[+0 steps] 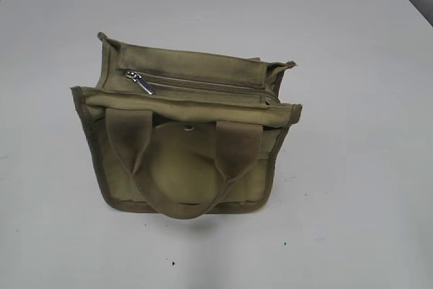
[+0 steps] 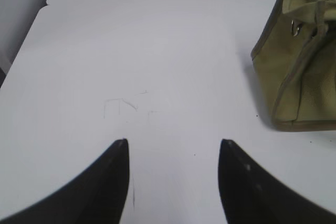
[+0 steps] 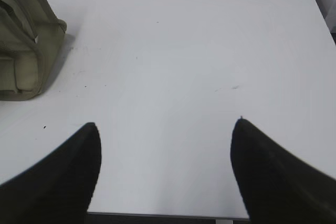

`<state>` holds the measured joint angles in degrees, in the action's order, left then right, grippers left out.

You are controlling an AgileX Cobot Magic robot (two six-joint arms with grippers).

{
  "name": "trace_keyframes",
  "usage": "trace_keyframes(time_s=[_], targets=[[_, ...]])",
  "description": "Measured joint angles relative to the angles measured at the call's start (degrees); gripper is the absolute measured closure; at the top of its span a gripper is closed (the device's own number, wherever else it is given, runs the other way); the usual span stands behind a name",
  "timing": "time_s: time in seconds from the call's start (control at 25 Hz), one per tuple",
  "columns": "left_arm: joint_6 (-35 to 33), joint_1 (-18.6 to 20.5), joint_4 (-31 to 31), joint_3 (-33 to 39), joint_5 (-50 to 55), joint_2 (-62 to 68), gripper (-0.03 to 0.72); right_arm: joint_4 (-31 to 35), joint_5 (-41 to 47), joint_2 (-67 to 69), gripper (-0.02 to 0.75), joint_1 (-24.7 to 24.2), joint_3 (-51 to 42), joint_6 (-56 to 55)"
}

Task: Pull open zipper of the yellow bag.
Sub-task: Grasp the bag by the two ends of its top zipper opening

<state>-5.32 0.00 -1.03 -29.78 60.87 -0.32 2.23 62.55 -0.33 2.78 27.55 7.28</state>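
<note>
Both arms idle over bare white tabletop (image 1: 352,45), nothing held; left gripper (image 2: 173,148) has its dark fingers apart with only table between them; right gripper (image 3: 165,127) spread wider, also empty.

Small boxy olive-khaki canvas bag (image 1: 186,140) sits up and to the right of the left pincer, well apart from it; in the right wrist view the same bag (image 3: 23,40) is up and to the left of the right pincer, also well apart; neither gripper shows in the exterior view.

Long straight zipper with olive-tan tape (image 1: 203,84) runs across the top panel, looks fully closed; small shiny silver pull tab (image 1: 143,84) lies flat at the end nearest the left arm.

Risks as I read them:
- bag is light, soft and unanchored; dragging the tab with one arm will likely slide or tip the whole bag rather than run the slider; other arm needs to pin the fabric near the tab end first
- tab is tiny and flat against the cloth; fingers coming down may pinch tape or canvas along with it, or slip off the metal
- wide webbing loop handles (image 1: 179,167) and round metal snap stud (image 1: 190,127) sit just below the zip line; easy to snag a handle or mistake the stud for the tab
- top panel sags; pull off the zip axis could jam the slider
</note>
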Motion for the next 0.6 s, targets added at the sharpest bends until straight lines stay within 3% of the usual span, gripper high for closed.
trace_keyframes(time_s=[0.36, 0.6], targets=[[0.00, 0.00, -1.65, -0.62, -1.54, 0.00, 0.270, 0.19, 0.00, 0.00, 0.144, 0.07, 0.00, 0.00], [-0.76, 0.00, -21.90, -1.54, -20.01, 7.04, 0.270, 1.04, -0.18, 0.00, 0.144, 1.88, 0.11, 0.67]])
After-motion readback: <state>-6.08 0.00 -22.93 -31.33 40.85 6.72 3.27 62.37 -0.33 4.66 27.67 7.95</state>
